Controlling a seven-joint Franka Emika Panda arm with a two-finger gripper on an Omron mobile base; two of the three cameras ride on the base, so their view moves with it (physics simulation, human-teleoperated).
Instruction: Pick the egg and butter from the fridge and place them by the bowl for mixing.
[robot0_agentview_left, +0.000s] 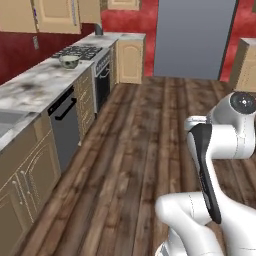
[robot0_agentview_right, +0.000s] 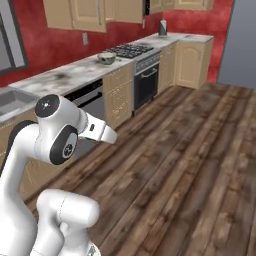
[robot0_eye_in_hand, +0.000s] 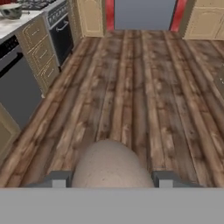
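In the hand view a brownish-tan egg (robot0_eye_in_hand: 111, 162) sits large between my two dark fingertips, and my gripper (robot0_eye_in_hand: 111, 178) is shut on it, held above the wooden floor. The pale grey-green bowl (robot0_agentview_left: 69, 61) stands on the marble counter beside the stove, far ahead on the left; it also appears as the bowl (robot0_agentview_right: 106, 58) in the right base view and as the bowl (robot0_eye_in_hand: 11, 11) at the hand view's top left corner. The butter and the fridge are out of view.
A long marble counter (robot0_agentview_left: 35, 85) runs along the left with tan cabinets, a dark dishwasher (robot0_agentview_left: 67, 127), a sink (robot0_agentview_right: 10, 102) and a black stove (robot0_agentview_left: 80, 51). Open plank floor (robot0_agentview_left: 140, 150) stretches ahead to a grey panel (robot0_agentview_left: 195, 37) in the red wall.
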